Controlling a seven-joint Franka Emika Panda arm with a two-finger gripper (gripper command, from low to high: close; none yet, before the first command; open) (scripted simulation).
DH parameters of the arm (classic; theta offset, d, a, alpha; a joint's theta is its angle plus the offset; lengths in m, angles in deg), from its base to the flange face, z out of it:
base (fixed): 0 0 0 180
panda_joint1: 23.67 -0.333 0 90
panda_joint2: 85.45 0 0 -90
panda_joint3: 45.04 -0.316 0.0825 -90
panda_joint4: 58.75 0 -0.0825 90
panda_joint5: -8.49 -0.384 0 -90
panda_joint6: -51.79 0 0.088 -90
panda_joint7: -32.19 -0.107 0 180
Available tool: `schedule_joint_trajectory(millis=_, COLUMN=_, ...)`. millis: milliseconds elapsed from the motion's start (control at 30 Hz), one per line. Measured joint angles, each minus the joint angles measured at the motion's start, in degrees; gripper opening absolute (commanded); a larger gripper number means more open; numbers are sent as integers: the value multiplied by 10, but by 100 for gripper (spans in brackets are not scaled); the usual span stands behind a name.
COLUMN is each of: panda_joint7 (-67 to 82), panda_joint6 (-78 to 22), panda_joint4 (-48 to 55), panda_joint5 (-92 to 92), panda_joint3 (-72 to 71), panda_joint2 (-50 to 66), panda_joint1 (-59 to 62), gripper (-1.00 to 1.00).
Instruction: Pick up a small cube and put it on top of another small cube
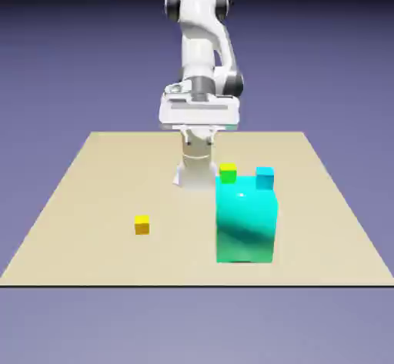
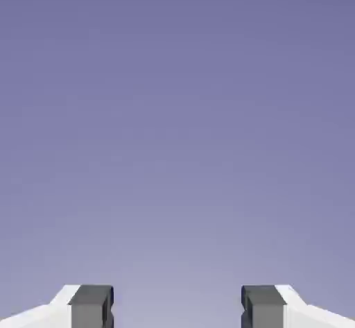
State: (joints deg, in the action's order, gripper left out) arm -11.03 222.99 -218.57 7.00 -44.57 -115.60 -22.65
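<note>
Altogether, four blocks: three small cubes and one large block, two of the cubes on top of the large block, the rest on the table (image 1: 92, 201).
Small yellow-orange cube (image 1: 141, 225): one, alone on open tabletop toward the exterior view's left, well apart from every other block and from the arm.
Small cyan cube (image 1: 265, 177): one, on top of the large block, toward its right side as the exterior view shows it.
Yellow-topped green cube (image 1: 228, 173): one, on top of the large block's far left corner, beside the small cyan cube with a gap between them.
Large cyan block (image 1: 245, 220): one, much taller and wider than the cubes, toward the exterior view's right of centre.
Arm (image 1: 202, 47): one, white, folded high above the table's far edge.
Gripper (image 2: 177, 309): one, two grey fingertips (image 2: 91, 307) standing wide apart, only plain blue-violet backdrop between them; it grips nothing.
</note>
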Motion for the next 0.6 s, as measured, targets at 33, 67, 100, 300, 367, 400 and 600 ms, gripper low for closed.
schedule_joint_trajectory(millis=33, panda_joint7=-6, panda_joint6=-23, panda_joint4=10, panda_joint5=-12, panda_joint3=4, panda_joint2=21, panda_joint1=14, gripper=0)
schedule_joint_trajectory(millis=67, panda_joint7=-13, panda_joint6=-47, panda_joint4=20, panda_joint5=-25, panda_joint3=8, panda_joint2=42, panda_joint1=28, gripper=0)
schedule_joint_trajectory(millis=100, panda_joint7=-19, panda_joint6=-70, panda_joint4=29, panda_joint5=-37, panda_joint3=12, panda_joint2=62, panda_joint1=42, gripper=0)
schedule_joint_trajectory(millis=300, panda_joint7=-57, panda_joint6=-210, panda_joint4=88, panda_joint5=-111, panda_joint3=36, panda_joint2=187, panda_joint1=127, gripper=0)
schedule_joint_trajectory(millis=367, panda_joint7=-70, panda_joint6=-256, panda_joint4=108, panda_joint5=-136, panda_joint3=43, panda_joint2=228, panda_joint1=155, gripper=0)
schedule_joint_trajectory(millis=400, panda_joint7=-76, panda_joint6=-280, panda_joint4=118, panda_joint5=-148, panda_joint3=47, panda_joint2=249, panda_joint1=171, gripper=0)
schedule_joint_trajectory(millis=600, panda_joint7=-115, panda_joint6=-419, panda_joint4=176, panda_joint5=-222, panda_joint3=71, panda_joint2=374, panda_joint1=256, gripper=0)
